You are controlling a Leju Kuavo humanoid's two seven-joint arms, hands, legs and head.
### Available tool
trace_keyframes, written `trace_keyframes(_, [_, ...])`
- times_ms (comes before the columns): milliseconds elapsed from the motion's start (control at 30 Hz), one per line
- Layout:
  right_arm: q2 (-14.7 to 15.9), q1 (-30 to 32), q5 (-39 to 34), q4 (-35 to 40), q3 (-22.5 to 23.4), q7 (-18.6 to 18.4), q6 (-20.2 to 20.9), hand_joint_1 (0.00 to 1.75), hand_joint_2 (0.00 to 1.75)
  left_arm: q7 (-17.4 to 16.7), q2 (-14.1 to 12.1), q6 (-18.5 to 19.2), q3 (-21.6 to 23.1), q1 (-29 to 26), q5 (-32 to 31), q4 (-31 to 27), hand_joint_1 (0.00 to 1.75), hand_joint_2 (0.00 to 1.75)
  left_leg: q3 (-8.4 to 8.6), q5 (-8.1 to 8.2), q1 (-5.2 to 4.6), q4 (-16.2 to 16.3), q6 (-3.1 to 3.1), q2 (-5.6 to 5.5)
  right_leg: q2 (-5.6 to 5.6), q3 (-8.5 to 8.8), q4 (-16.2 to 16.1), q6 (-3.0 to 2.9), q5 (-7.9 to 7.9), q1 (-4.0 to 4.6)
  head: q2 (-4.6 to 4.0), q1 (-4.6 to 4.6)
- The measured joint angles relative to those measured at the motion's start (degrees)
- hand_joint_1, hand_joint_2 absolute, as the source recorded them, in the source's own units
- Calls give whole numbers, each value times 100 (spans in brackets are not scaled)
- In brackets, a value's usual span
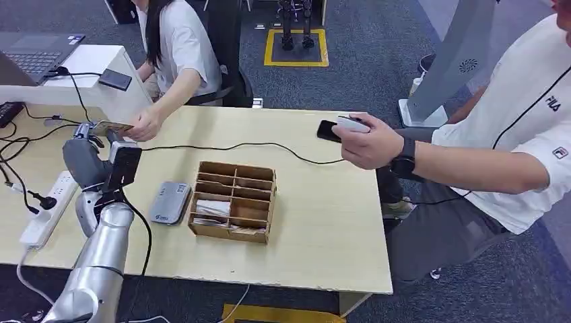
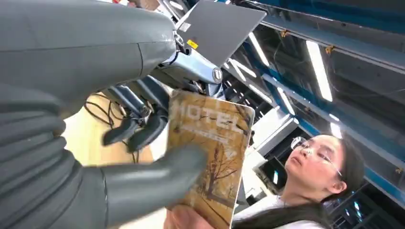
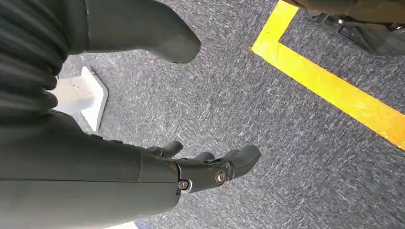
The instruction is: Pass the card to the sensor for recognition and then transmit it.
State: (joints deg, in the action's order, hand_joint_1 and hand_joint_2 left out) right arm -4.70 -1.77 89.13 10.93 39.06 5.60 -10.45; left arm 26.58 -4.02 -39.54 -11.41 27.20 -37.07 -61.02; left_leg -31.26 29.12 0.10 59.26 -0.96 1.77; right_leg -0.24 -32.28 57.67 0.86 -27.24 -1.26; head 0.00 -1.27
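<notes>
My left hand [image 1: 94, 153] is raised over the table's left part and pinches a brown card [image 1: 111, 126] printed "HOTEL". In the left wrist view the thumb [image 2: 157, 176] lies across the card [image 2: 215, 148], with the darker fingers [image 2: 138, 130] behind it. A seated person's hand [image 1: 144, 125] reaches in from the far side and touches the card's other end. The grey card sensor [image 1: 170, 202] lies flat on the table, below and to the right of my hand. My right hand [image 3: 210, 168] hangs over the carpet, fingers apart, holding nothing.
A wooden compartment box [image 1: 234, 200] stands next to the sensor. A black cable [image 1: 256, 144] runs across the table. A second person on the right holds a white device over a phone [image 1: 328, 130]. A power strip [image 1: 47, 208] and a laptop [image 1: 37, 50] are on the left.
</notes>
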Motion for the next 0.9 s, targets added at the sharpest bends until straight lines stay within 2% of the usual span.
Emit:
trace_keyframes(167, [0,0,-2,0,0,6,-18,0,175,-129,0,26,0,1,444,20,0,175,1,0,0,0,0,1,1,-1,0,0,0,0,0,-2])
trace_keyframes(200, [0,-1,-6,0,0,-15,-22,0,175,-197,2,70,0,4,538,20,0,0,1,0,0,0,0,1,1,-1,0,0,0,0,0,-2])
trace_keyframes(267, [0,-1,-26,0,0,-39,-37,0,175,-363,7,230,0,7,721,20,0,0,1,0,0,0,0,1,1,-1,0,0,0,0,0,0])
trace_keyframes(300, [0,0,-31,0,0,-46,-39,0,175,-418,9,322,2,6,794,17,0,175,0,0,0,0,0,1,1,-1,0,0,0,0,0,-2])
trace_keyframes(367, [0,2,-94,0,0,-46,-44,0,175,-479,11,591,33,-28,947,-42,0,175,-1,0,0,0,0,1,1,0,0,0,0,0,0,-2])
trace_keyframes(467, [0,19,-175,0,9,-46,-44,0,175,-653,-32,1313,188,-361,1210,-464,0,175,-3,1,0,-1,-1,5,7,0,0,0,0,-1,0,0])
trace_keyframes(533, [0,46,-279,0,59,-44,-46,0,175,-682,-189,2194,499,-823,1344,-1107,0,175,-1,7,0,-1,-2,23,24,-6,0,0,-1,0,0,-4])
trace_keyframes(600, [0,82,-334,0,112,-42,-44,0,175,-638,-337,2663,766,-1259,1285,-1638,0,175,-8,9,0,-1,-6,20,19,-7,0,1,-3,0,0,0])
trace_keyframes(667, [2,111,-352,0,153,-33,-44,0,175,-516,-523,2842,1041,-1825,1029,-2371,0,175,-9,16,0,-2,-3,33,34,-15,-1,2,-5,0,0,-4])
trace_keyframes(733, [11,139,-413,0,203,-31,-42,0,175,-394,-772,2916,1354,-2294,516,-2981,0,175,-12,18,0,-2,-5,32,33,-18,-2,3,-8,0,0,2])
trace_keyframes(900, [37,159,-428,7,299,-26,-55,0,175,-313,-1363,2594,1982,-3263,-711,-4189,0,175,-14,22,0,-2,0,30,31,-23,-3,3,-9,0,0,-2])
